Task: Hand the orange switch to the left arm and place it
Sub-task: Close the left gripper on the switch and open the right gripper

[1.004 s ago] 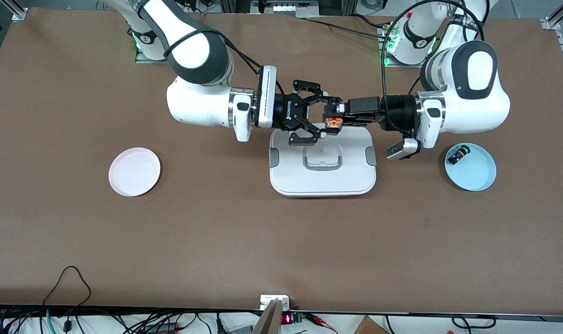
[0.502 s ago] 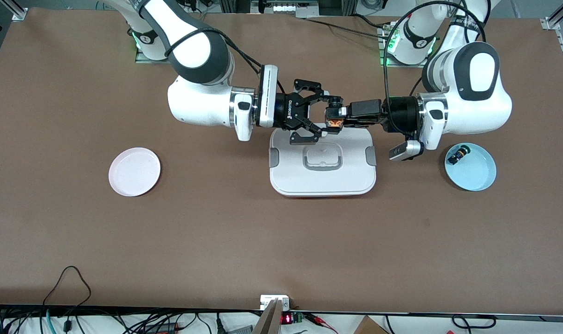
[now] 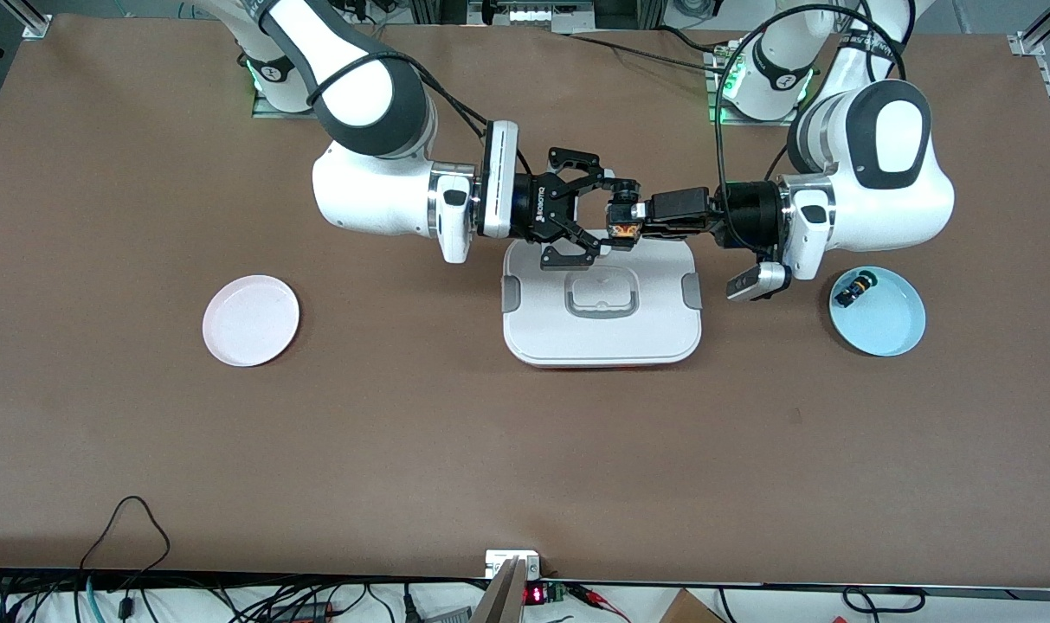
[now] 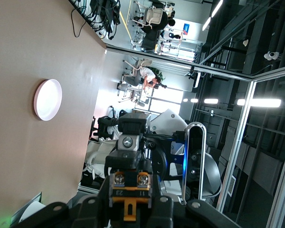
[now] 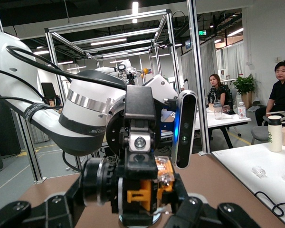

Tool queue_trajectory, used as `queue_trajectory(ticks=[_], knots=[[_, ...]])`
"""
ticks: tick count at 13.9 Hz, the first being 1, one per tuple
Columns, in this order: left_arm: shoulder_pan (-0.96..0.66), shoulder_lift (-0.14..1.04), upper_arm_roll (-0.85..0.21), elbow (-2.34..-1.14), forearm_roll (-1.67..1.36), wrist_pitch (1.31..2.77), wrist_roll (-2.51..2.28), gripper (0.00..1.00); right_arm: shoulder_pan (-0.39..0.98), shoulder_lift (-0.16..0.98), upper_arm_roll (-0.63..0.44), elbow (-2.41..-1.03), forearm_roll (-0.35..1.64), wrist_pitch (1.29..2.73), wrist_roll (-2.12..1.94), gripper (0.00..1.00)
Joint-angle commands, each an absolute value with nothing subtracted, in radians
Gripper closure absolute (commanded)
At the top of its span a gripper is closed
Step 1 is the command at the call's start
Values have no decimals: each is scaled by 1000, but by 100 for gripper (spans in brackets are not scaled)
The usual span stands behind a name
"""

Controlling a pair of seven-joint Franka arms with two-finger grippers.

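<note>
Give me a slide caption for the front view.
Over the box, the left gripper holds the orange switch together with the right gripper.

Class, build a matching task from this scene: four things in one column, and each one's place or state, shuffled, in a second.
1. orange switch
2. right gripper
3. pink plate
4. green-capped switch

A. lies on the blue plate
B. bare, toward the right arm's end of the table
C. held by the left gripper above the box
D. closed on the switch

Pairs: 1-C, 2-D, 3-B, 4-A
</note>
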State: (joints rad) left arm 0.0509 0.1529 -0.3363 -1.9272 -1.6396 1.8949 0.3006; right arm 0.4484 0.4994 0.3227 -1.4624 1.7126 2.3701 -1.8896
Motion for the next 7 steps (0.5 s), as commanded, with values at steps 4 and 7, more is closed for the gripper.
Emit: queue_trajectory(ticks=[4,7], knots=[[63,121,-330,-1937,-1655,1881,304,100,459,503,321,-1471,1756,2370,-1888,0],[80,109,-322,-1937,-1620,1872,301,100,459,503,321,-1471,1756,2370,-1887,0]])
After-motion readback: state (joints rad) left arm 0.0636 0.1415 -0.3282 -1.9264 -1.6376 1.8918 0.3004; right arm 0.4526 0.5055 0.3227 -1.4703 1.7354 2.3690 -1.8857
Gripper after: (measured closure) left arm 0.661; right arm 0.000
